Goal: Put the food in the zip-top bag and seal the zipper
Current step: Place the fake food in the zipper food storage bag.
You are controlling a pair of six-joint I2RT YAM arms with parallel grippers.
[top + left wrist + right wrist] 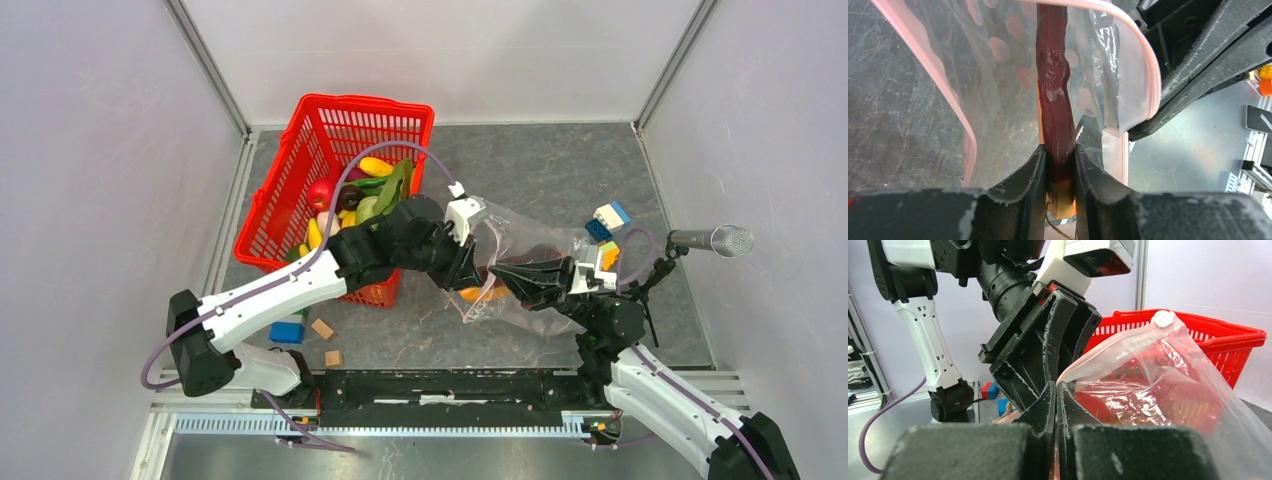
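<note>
Right gripper (1055, 387) clenched on zipper (1108, 351), keeping bag (510, 225) mouth open, just right of basket (290, 190). Left gripper (1060, 155) grasping dark red food (1053, 90), poked inside mouth for drop.

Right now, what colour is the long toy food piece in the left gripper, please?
The long plastic food piece is dark maroon; left wrist view shows it best.

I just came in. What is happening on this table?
The right claw pinches the mouth edge of the zip-top bag and holds it up. The left claw grips a dark red food piece at the open mouth. More food lies in the red basket. The zipper is unsealed.
</note>
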